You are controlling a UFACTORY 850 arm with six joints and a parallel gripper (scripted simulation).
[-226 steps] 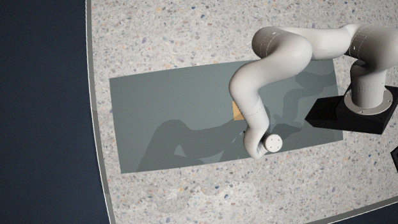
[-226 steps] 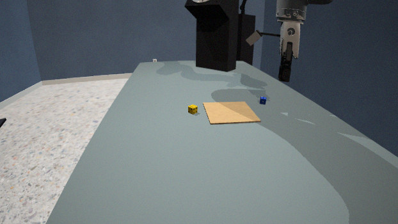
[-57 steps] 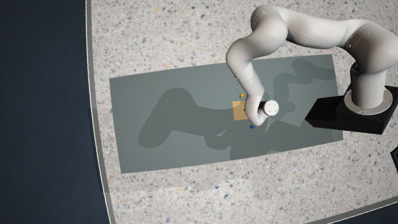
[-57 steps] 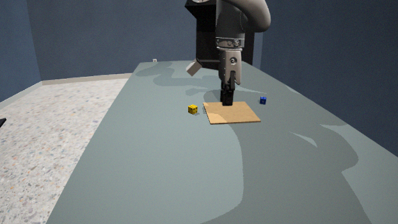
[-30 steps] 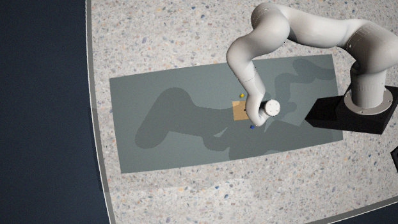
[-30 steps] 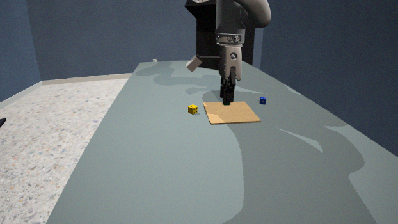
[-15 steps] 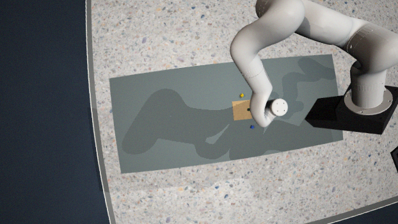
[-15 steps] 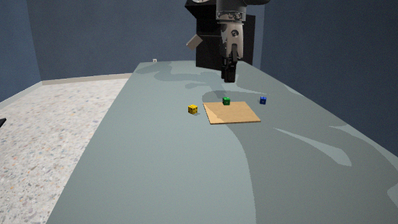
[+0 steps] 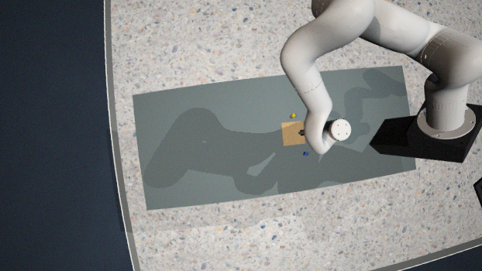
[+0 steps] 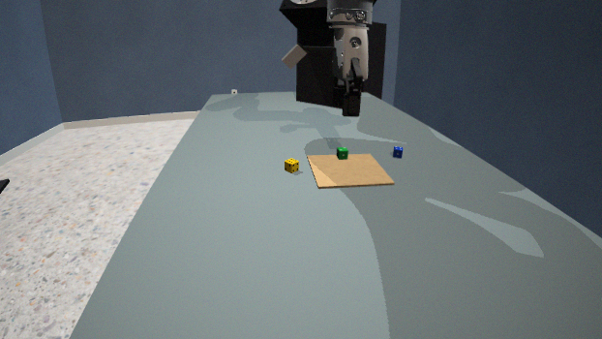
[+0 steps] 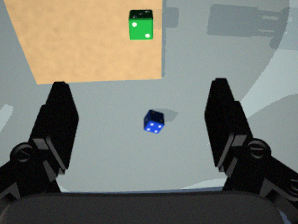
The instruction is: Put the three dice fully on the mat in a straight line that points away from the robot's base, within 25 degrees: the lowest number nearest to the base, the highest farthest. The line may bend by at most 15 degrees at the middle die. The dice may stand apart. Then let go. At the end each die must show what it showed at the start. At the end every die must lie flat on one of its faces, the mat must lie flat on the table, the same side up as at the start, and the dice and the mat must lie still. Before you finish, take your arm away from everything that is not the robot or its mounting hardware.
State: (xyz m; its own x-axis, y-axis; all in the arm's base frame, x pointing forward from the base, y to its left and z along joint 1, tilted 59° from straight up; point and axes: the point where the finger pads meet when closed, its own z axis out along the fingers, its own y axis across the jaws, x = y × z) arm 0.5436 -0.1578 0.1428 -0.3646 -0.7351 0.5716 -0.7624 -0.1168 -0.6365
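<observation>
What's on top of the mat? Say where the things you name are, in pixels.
The green die [image 10: 343, 153] [image 11: 141, 25] sits near one edge of the mat [image 9: 290, 136] [image 10: 349, 173] [image 11: 90, 45]. The mat's underside and the tabletop beneath are hidden.

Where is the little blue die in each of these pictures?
Top: the blue die is right of centre, just below the mat.
Exterior: right of centre, beyond the mat's far right corner.
Wrist: near the centre, below the mat.
Shared landmark: the tan mat.

A bare blue-walled room, seemingly a robotics lab, with an arm [image 9: 329, 35] [image 10: 350, 44] mounted at a table [image 9: 217, 155] [image 10: 242, 242]
</observation>
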